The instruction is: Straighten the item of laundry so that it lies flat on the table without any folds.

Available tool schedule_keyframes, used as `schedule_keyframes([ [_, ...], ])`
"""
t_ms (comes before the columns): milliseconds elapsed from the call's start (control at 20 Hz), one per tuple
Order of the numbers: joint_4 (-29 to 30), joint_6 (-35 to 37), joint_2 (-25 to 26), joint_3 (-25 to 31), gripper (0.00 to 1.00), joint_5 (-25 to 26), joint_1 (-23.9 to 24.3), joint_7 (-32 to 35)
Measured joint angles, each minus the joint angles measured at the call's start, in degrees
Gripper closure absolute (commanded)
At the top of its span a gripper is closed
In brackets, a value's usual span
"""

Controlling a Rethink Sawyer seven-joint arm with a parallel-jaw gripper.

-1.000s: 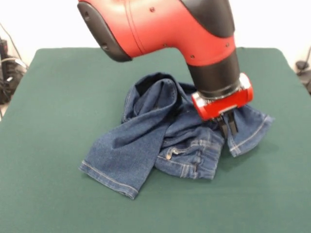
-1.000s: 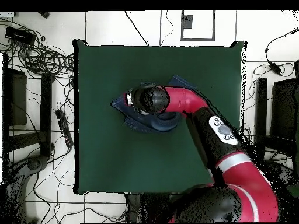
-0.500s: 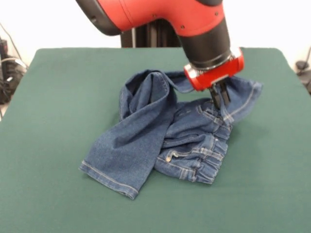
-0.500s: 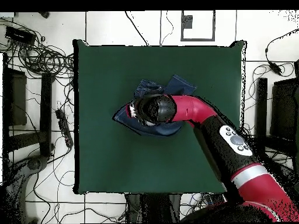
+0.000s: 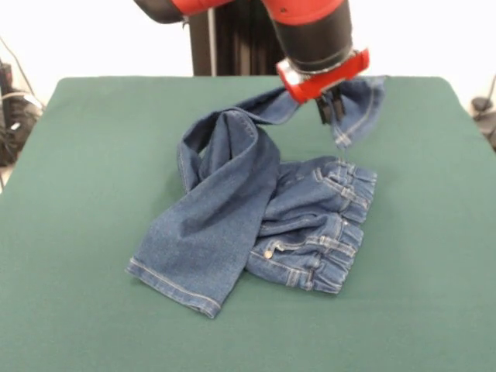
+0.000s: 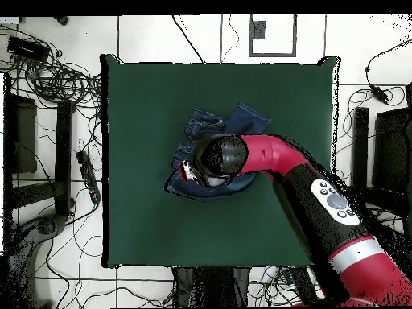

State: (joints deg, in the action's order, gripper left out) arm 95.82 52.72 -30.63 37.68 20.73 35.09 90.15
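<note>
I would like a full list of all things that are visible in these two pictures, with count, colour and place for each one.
jeans: one pair, blue denim, crumpled near the middle of the table; one leg end is lifted off the cloth, the other leg lies folded toward the front camera.
table: one, dark green cloth top, fills most of the front view.
cables: many, black, on the white tiled floor beside the table in the overhead view.
pedestal: one, black, behind the table's far edge.
arm: one, red and black, reaches over the jeans.
pincer: one, black, below a red wrist ring, shut on the lifted leg hem.
</note>
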Motion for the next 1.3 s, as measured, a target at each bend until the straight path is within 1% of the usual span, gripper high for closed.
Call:
schedule_keyframes([
  [200,0.14,2.72,-0.52,0.01,1.0,2.22,1.27,0.0],
  [250,0.12,3.89,-0.62,0.01,1.0,3.99,2.2,0.0],
  [350,0.1,4.51,-0.6,0.0,1.0,5.29,2.87,-0.05],
  [450,-0.26,5.25,-0.48,-0.01,1.0,7.87,3.93,-0.4],
  [700,-1.97,6.17,0.31,-0.01,1.0,11.94,4.89,-2.16],
  [800,-3.55,6.84,1.27,0.0,1.0,13.92,5.5,-3.97],
  [1050,-5.55,8.17,2.13,0.0,1.0,15.63,6.71,-7.1],
  [1300,-7.24,9.31,2.52,0.16,1.0,16.14,8.65,-11.34],
])
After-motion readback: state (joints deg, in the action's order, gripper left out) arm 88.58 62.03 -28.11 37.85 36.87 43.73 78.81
